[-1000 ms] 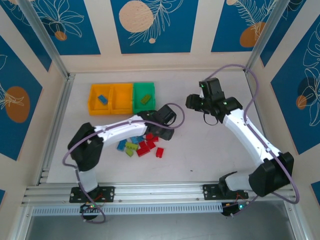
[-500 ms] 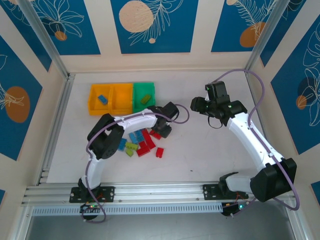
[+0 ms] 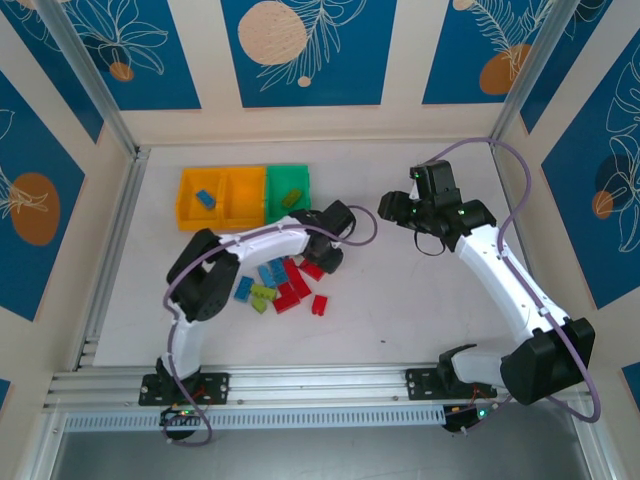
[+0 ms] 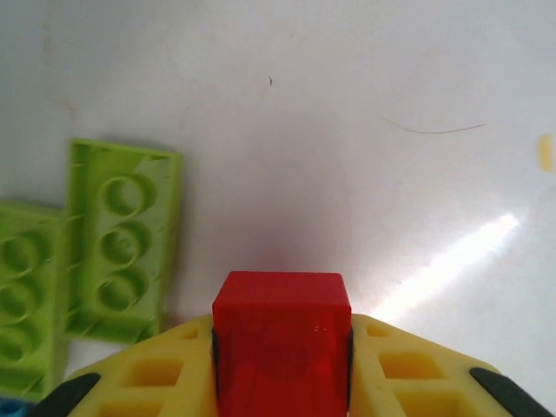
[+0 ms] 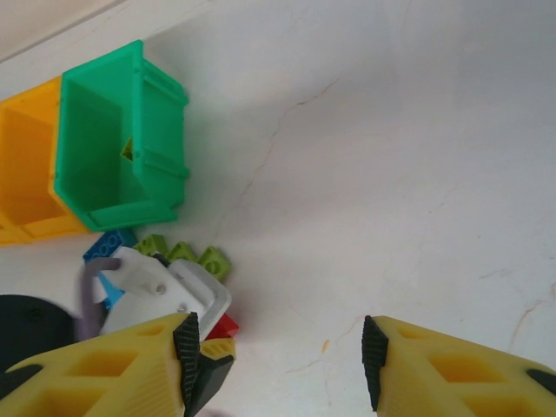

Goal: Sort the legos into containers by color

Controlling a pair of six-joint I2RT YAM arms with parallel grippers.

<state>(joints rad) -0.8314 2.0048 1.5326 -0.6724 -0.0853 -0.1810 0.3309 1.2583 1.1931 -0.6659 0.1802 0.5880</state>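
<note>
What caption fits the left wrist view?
Left gripper, jaws shut on a red lego, two lime green legos flat on the table nearby.

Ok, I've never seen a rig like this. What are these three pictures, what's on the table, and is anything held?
Two white robot arms stand on a table. One picture looks down from above; the other two come from cameras on each wrist. Loose bricks in red, blue and lime lie near three joined bins, two orange-yellow, one green. The left fingers clamp a red brick. The right fingers stand open, holding nothing.
</note>
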